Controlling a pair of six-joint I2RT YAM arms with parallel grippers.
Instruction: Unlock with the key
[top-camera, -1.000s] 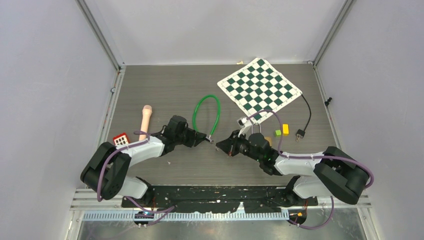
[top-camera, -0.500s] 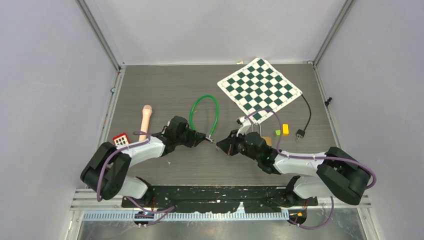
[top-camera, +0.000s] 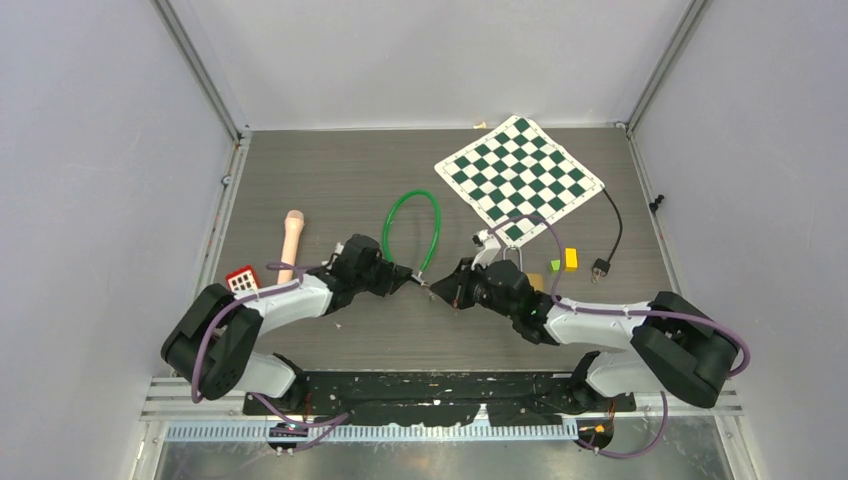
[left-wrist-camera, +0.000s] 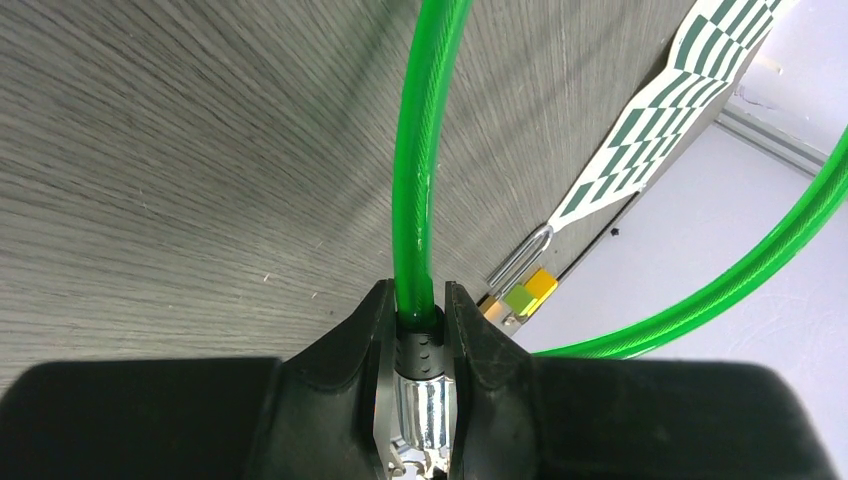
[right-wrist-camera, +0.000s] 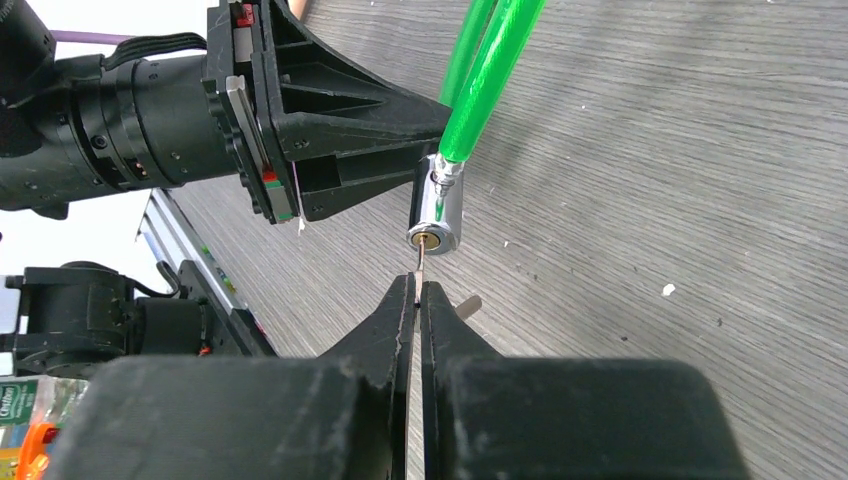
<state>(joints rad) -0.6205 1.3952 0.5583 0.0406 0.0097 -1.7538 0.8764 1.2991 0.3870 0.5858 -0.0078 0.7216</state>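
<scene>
The lock is a chrome cylinder (right-wrist-camera: 438, 212) on the end of a green cable loop (top-camera: 411, 225). My left gripper (left-wrist-camera: 420, 300) is shut on the cylinder's black collar (left-wrist-camera: 423, 345), just where the cable (left-wrist-camera: 420, 180) enters it, and holds it above the table. My right gripper (right-wrist-camera: 417, 290) is shut on the thin key (right-wrist-camera: 422, 262). The key's blade sticks out past the fingertips, and its tip meets the keyhole in the cylinder's end face. In the top view the two grippers meet nose to nose near the lock cylinder (top-camera: 424, 283).
A green-and-white chequered mat (top-camera: 520, 178) lies at the back right. A brass padlock (top-camera: 510, 262), a green block (top-camera: 556, 266), a yellow block (top-camera: 571, 258) and a black plug lead (top-camera: 610, 235) lie right of my right wrist. A pink handle (top-camera: 290, 240) and a red-and-white cube (top-camera: 242, 279) lie at the left.
Both wrists have shifted only slightly, the right one edging toward the lock. The green loop swayed a little. Both grips stay as they were.
</scene>
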